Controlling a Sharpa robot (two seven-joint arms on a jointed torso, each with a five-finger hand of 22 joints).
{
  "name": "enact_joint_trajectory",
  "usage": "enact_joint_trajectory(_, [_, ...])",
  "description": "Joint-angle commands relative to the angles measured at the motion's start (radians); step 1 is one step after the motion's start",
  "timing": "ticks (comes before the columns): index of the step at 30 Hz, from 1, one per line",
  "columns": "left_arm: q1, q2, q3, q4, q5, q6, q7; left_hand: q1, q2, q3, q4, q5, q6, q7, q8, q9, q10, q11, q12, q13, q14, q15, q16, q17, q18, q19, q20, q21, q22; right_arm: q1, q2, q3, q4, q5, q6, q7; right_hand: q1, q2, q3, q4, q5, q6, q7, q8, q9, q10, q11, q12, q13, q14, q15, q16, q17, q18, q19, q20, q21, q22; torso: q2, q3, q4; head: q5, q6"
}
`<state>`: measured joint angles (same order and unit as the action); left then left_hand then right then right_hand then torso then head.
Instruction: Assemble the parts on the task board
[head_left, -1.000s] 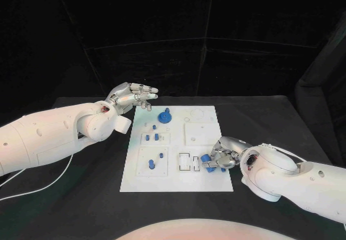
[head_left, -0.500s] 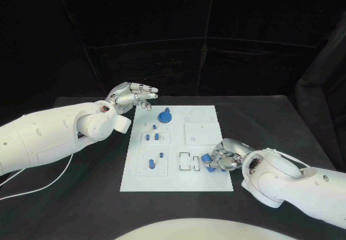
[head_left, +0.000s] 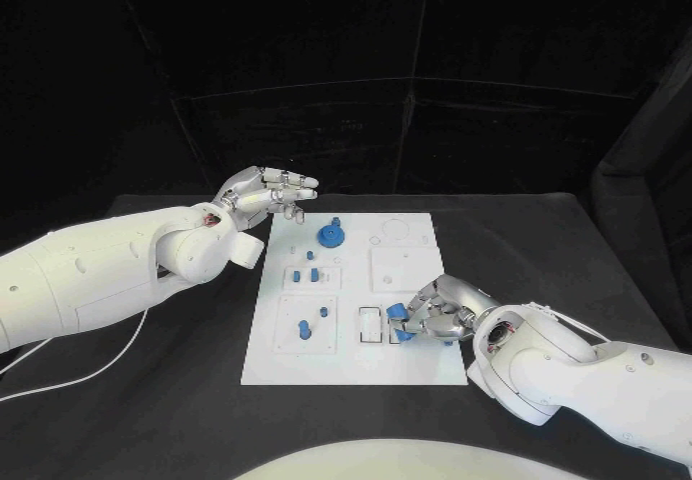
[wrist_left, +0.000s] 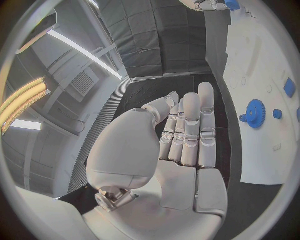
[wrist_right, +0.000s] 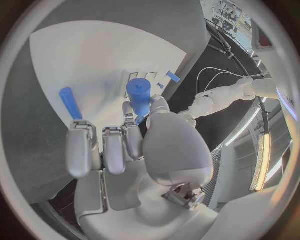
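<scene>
One blue peg (wrist_right: 139, 97) pinched by right hand (head_left: 437, 315) over task board (head_left: 411, 370); left hand (head_left: 268, 192) released.

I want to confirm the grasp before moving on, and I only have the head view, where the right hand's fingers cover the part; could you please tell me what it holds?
Observer: The right wrist view shows the right hand pinching a blue cylindrical part over the task board.
Operator: Thank you. Is anything else blue close to that hand?
Observer: Yes, a slimmer blue peg shows just beyond the fingertips, apart from the held part.
Operator: And is the left hand carrying anything?
Observer: No. The left wrist view shows the left hand with its fingers straight, holding nothing, beside the board's edge near the blue gear.
</scene>
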<state>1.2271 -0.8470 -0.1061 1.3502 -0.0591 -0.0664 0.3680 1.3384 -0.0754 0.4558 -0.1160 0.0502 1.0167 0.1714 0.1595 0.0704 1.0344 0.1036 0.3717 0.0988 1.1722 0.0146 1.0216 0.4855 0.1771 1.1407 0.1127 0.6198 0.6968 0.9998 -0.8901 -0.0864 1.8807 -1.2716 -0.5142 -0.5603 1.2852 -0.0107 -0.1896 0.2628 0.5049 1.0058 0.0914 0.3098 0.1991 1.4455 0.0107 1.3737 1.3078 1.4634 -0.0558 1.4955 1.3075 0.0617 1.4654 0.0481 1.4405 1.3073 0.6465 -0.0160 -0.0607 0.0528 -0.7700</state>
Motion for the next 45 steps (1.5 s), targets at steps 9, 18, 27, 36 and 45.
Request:
enact_joint_trajectory(9, [0.002,0.002,0.001,0.004,0.004,0.016,0.000,-0.002,0.004,0.000,-0.005,-0.001,0.001,0.003,0.007,-0.001,-0.007,-0.001,0.005,0.000,-0.005,0.001,-0.004,-0.001,0.005,-0.004,0.000,-0.006,-0.001,0.002,0.070,0.001,-0.036,0.028,0.038,-0.053,-0.016,0.014,-0.021,0.015,-0.011,0.039,-0.014,0.022,0.017,0.000,-0.011,-0.014,0.054,0.072,-0.014,0.002,0.071,-0.009,0.016,-0.010,0.003,0.001,0.001,0.0011,-0.0002,0.007,0.000])
enact_joint_trajectory(18, [0.002,0.003,0.001,0.004,0.004,0.017,0.000,-0.002,0.004,0.000,-0.005,-0.001,0.001,0.003,0.007,-0.001,-0.007,-0.001,0.005,0.000,-0.005,0.001,-0.004,-0.001,0.005,-0.004,0.000,-0.006,-0.001,0.002,0.104,0.001,-0.056,0.004,0.045,-0.070,-0.058,0.027,-0.050,0.024,-0.131,0.053,-0.024,0.035,0.035,0.007,-0.020,-0.013,0.062,0.072,-0.022,0.001,0.072,-0.009,0.016,-0.019,0.002,0.001,0.001,0.0009,-0.0010,0.010,0.001])
enact_joint_trajectory(27, [0.002,0.003,0.001,0.005,0.004,0.018,0.000,-0.002,0.004,0.000,-0.005,-0.001,0.001,0.003,0.007,-0.001,-0.007,-0.001,0.005,0.000,-0.005,0.001,-0.004,-0.001,0.005,-0.004,0.000,-0.006,-0.001,0.002,0.134,0.001,-0.080,-0.023,0.029,-0.074,-0.087,0.034,-0.078,0.024,-0.237,0.044,-0.023,0.038,0.047,0.006,-0.020,-0.021,0.063,0.072,-0.022,-0.001,0.072,-0.008,0.015,-0.020,0.000,-0.001,0.002,0.0013,-0.0002,0.013,0.000])
enact_joint_trajectory(36, [0.002,0.003,0.001,0.004,0.004,0.018,-0.001,-0.002,0.004,0.000,-0.005,-0.001,0.001,0.003,0.007,-0.001,-0.007,-0.001,0.005,0.000,-0.005,0.001,-0.004,-0.001,0.005,-0.004,0.000,-0.006,-0.001,0.002,0.143,0.002,-0.091,-0.047,0.016,-0.075,-0.210,-0.043,-0.066,0.030,-0.456,0.017,-0.017,0.032,0.059,-0.023,-0.012,-0.076,0.027,0.074,-0.017,0.002,0.085,-0.008,0.013,-0.017,-0.004,-0.005,0.000,0.0011,-0.0029,0.017,0.001])
enact_joint_trajectory(45, [0.002,0.004,0.001,0.003,0.004,0.018,-0.001,-0.002,0.004,0.000,-0.005,-0.001,0.001,0.003,0.007,-0.001,-0.007,-0.001,0.005,0.000,-0.005,0.001,-0.004,-0.001,0.005,-0.004,0.000,-0.006,-0.001,0.002,0.136,0.002,-0.085,-0.056,0.015,-0.051,-0.266,-0.108,0.012,0.032,-0.454,0.005,-0.012,0.028,0.065,-0.044,-0.009,-0.120,-0.003,0.074,-0.013,0.004,0.095,-0.008,0.012,-0.013,-0.005,-0.004,0.001,0.0026,-0.0021,0.014,0.001])
